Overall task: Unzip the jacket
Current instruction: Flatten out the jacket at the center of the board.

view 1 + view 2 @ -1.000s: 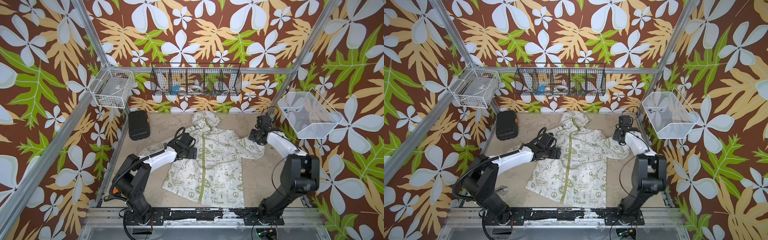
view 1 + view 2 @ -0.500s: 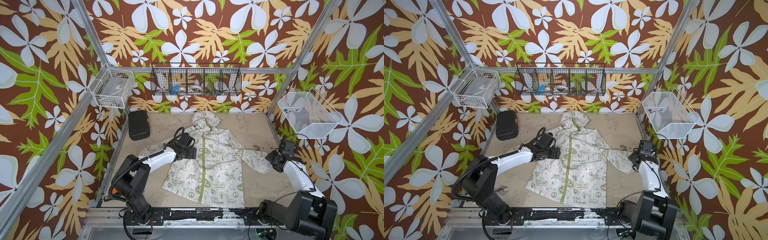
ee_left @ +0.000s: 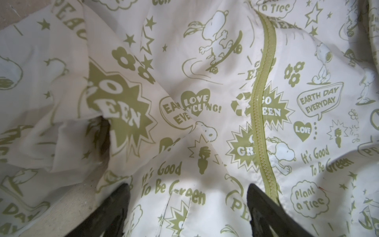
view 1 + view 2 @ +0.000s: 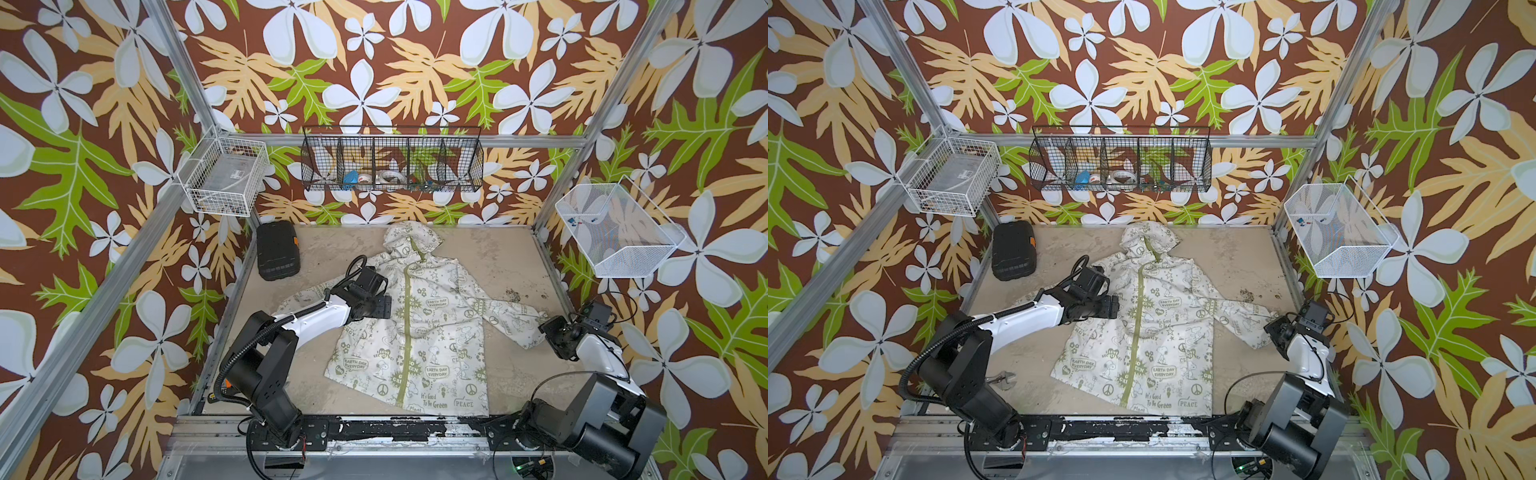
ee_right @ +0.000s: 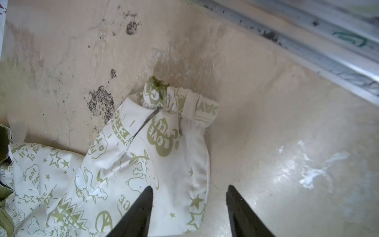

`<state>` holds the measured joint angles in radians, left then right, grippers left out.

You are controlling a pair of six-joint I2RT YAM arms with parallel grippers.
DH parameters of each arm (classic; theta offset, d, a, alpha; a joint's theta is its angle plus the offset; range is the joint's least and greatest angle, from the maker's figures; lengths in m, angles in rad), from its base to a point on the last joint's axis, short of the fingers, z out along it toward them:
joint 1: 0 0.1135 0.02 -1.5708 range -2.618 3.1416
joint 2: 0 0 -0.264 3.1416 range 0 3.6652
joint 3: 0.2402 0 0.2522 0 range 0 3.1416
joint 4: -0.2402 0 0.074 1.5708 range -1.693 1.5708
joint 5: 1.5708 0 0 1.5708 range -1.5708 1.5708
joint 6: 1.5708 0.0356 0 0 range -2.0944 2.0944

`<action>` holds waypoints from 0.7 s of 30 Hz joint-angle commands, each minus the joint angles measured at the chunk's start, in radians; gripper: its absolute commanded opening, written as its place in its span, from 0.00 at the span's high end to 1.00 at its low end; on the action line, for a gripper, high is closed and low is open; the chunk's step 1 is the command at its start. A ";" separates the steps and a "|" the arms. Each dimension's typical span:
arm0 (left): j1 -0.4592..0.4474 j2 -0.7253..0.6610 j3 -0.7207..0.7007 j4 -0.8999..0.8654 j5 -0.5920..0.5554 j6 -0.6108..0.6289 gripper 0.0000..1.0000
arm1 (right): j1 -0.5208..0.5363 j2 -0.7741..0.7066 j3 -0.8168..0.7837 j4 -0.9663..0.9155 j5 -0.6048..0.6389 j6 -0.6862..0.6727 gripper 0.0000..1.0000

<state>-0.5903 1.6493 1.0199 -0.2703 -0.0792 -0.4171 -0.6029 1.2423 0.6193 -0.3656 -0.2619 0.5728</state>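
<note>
The jacket (image 4: 436, 332) (image 4: 1167, 332) lies flat on the table in both top views, hood to the back. Its olive zipper (image 4: 405, 328) (image 3: 260, 123) runs closed from hood to hem. My left gripper (image 4: 384, 305) (image 3: 187, 187) is open low over the chest panel, with one fingertip (image 3: 256, 192) right beside the zipper and only fabric between the jaws. My right gripper (image 4: 548, 330) (image 5: 189, 189) is open at the end of the outstretched sleeve (image 4: 511, 322). The sleeve's gathered cuff (image 5: 180, 102) lies ahead of those fingers, and nothing is held.
A black case (image 4: 277, 250) sits at the table's back left corner. A black wire basket (image 4: 392, 164) hangs on the back wall, with white wire baskets at the left (image 4: 226, 176) and right (image 4: 615, 232). An aluminium rail (image 5: 307, 41) edges the table near the cuff.
My right arm swung from the back right toward the front right, drawing the sleeve outward, then its jaws opened and released it. The left arm has not moved.
</note>
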 commanded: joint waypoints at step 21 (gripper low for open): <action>0.004 0.014 0.037 -0.019 0.004 0.031 0.10 | -0.297 0.185 -0.013 0.362 -0.174 0.198 0.83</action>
<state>-0.5896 1.6653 1.0485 -0.2737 -0.0677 -0.3923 -0.8875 1.4513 0.6186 -0.0788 -0.3683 0.7040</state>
